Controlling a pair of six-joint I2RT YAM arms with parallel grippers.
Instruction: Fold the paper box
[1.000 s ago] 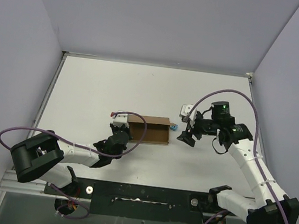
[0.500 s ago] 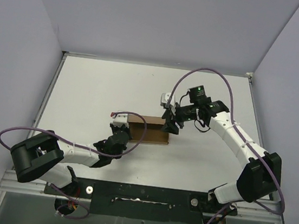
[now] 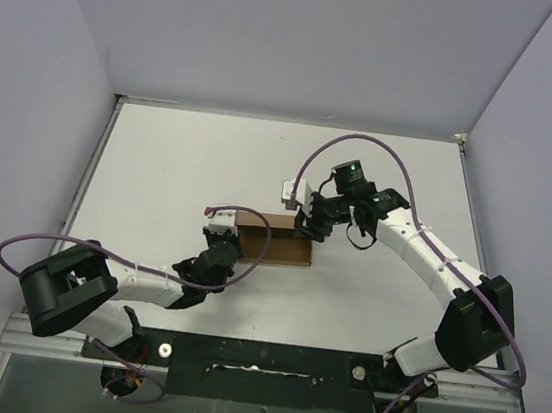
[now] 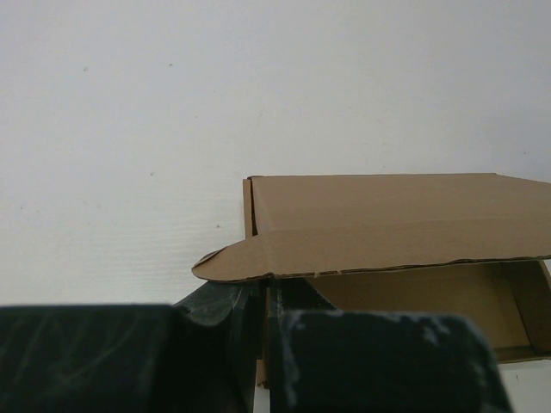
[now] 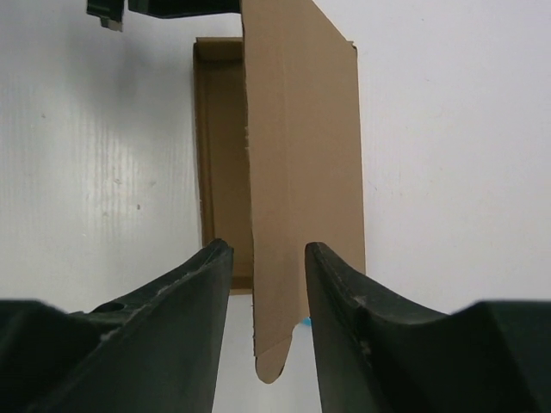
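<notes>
I can't tell whether my left gripper (image 4: pixel 267 301), clenched at the paper box (image 3: pixel 276 245)'s 9 o'clock end, pinches cardboard; right arm reaches in from 3 o'clock, right gripper (image 5: pixel 268 249) fingers spread astride the raised flap (image 5: pixel 301 172); box sits mid-table (image 3: pixel 180 165), white surface, lavender walls (image 3: pixel 277 35).

Paper box (image 3: pixel 276 245) mid-table (image 3: pixel 182 155). Left gripper (image 3: pixel 229 247) at box's 9 o'clock end. Right gripper (image 3: pixel 307 227) at 3 o'clock end, jaws either side of upright flap (image 5: pixel 301 172).
</notes>
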